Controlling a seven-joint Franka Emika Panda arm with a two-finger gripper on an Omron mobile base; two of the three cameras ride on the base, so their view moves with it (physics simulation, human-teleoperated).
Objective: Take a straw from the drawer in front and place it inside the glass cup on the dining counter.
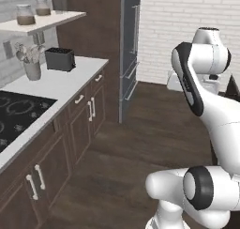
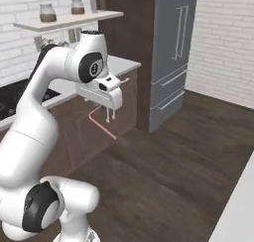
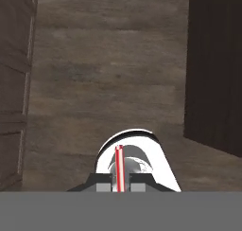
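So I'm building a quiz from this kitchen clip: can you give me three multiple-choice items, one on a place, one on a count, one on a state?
1. Where is the straw?
A. Pinched in the gripper
B. Lying on the floor
C. On the worktop

2. How many jars stand on the wall shelf?
A. One
B. Two
C. Four

3. How is the gripper?
A. Wide open
B. Shut on the straw
C. Shut on a cabinet handle

Answers: 1 A, the thin red stick hangs slanting from the fingertips above the floor. 2 B, both base views show two jars side by side. 3 B, the hand view shows the straw clamped between the tips.
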